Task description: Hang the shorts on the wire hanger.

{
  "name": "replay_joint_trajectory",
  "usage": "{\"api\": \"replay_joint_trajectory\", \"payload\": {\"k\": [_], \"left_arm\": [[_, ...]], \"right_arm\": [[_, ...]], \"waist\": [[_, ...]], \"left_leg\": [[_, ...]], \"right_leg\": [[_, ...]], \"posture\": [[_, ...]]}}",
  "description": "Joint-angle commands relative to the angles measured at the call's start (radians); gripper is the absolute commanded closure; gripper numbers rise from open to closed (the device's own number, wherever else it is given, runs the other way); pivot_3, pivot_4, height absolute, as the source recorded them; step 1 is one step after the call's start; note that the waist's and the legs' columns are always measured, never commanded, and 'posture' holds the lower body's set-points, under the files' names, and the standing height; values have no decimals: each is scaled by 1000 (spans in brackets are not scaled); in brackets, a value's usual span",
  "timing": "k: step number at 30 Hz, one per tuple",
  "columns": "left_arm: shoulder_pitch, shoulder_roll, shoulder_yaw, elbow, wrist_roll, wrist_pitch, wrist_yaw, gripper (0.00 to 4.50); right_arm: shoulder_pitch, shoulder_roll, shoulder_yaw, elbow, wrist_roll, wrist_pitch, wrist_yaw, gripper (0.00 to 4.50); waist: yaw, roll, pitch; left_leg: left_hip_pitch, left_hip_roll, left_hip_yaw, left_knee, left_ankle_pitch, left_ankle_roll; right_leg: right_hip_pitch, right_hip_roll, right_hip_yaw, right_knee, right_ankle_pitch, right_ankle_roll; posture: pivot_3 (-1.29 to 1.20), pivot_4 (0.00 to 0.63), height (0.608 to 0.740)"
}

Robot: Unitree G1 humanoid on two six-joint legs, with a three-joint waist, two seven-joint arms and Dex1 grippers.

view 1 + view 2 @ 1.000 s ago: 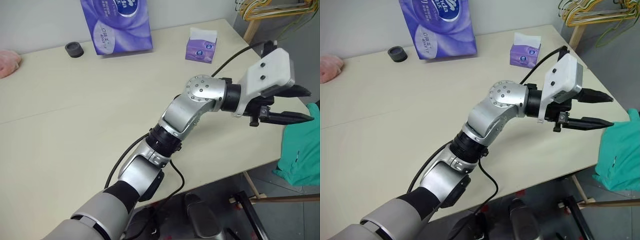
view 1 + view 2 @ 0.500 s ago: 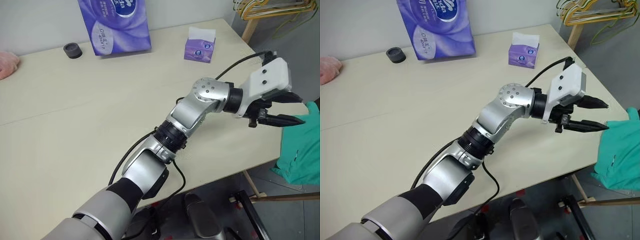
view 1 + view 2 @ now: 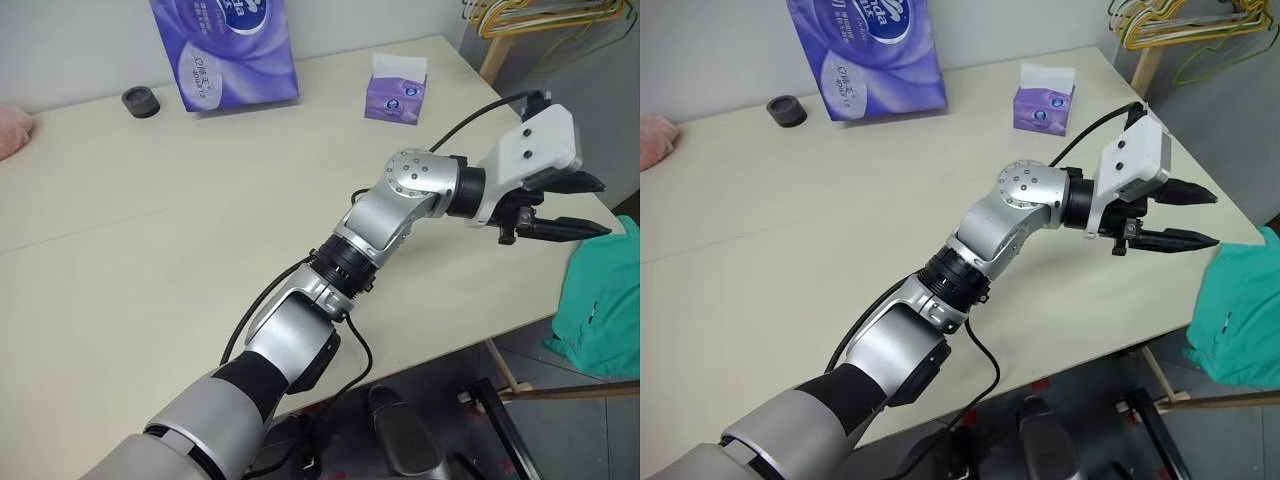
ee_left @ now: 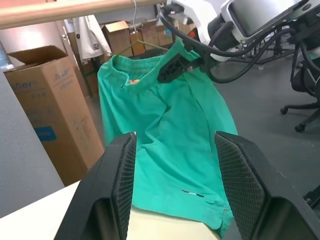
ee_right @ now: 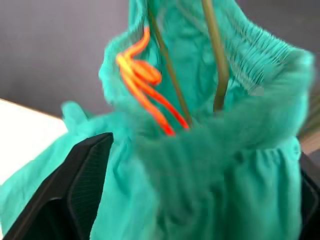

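Already hung, by the look of it: shorts (image 4: 165,135) draped from wire hanger (image 5: 212,55), waistband gathered over the wire, hook up at wooden rail (image 4: 65,10), just off the table's right-hand edge. Seen from the head views as a teal fold beside table (image 3: 150,200) at its right edge, hem reaching below the tabletop.

Left gripper (image 3: 570,205) level over the table's right edge, pointing at the cloth, fingers (image 4: 117,190) parted about halfway with nothing between them, well short of touching. Right gripper (image 5: 195,210) up at the waistband, fingers wide apart either side of the elastic, cloth bunched between but not pinched; reads as let go, no hold on anything. Orange cord (image 5: 142,95) loose inside the waist, beside the two wire arms.

Step in hand, as a judgement: release and check. Next move probably calls for drawing the right gripper straight back from the waistband without snagging elastic or cord, then confirming both sides sit evenly on the wire. Risk: a caught finger dragging the waistband off one shoulder of the hanger.
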Motion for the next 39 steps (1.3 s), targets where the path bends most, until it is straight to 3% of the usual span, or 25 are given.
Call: {"api": "replay_joint_trajectory", "payload": {"k": [1, 8, 12, 22, 27, 34, 39], "left_arm": [[-49, -76, 10, -4, -9, -23, -10, 1893], [-44, -69, 12, -2, -8, -21, -22, 1893], [-37, -56, 5, -7, 13, -35, -11, 1893], [-16, -26, 7, -21, 50, -55, 12, 1893], [63, 57, 30, -110, 83, -14, 79, 1893], [308, 261, 100, -385, 121, 215, 249, 1893], [552, 325, 274, -580, 174, 428, 553, 1893]], "right_arm": [[4, -79, 44, -116, -43, 8, 32, 58], [95, -210, 152, -237, -248, -80, 263, 58], [154, -273, 247, -295, -404, -232, 419, 58], [96, -266, 500, -380, -602, -521, 687, 58], [34, -127, 642, -409, -602, -614, 755, 58], [-50, 117, 934, -388, -667, -798, 876, 58], [-45, 302, 1159, -286, -774, -931, 952, 58]], "waist": [[-2, 0, 0], [-6, 1, -1], [-2, 2, -1], [1, 3, -2], [15, 4, -4], [32, 8, -9], [85, 5, -27]], "left_leg": [[0, 0, 0, 0, 0, 0], [0, 0, -1, 0, 0, 0], [-1, 0, 0, 1, 0, 0], [0, 0, 0, 2, 0, 0], [-1, 1, -1, 4, 0, 0], [-3, 1, -5, 16, 1, -2], [-3, 2, -10, 18, 5, -7]], "right_leg": [[0, 0, 0, 0, 0, 0], [0, 0, -1, 0, 0, 1], [-1, 0, 0, 0, 0, 1], [-1, -1, 0, 2, 1, 2], [-1, -1, 0, 4, 4, -2], [-10, -4, -1, 23, 7, -4], [-13, -4, -4, 34, 8, -5]], "posture": [[-424, 253, 740], [-398, 249, 740], [-371, 241, 740], [-322, 222, 740], [-271, 203, 740], [-157, 159, 740], [-67, 125, 740]]}}
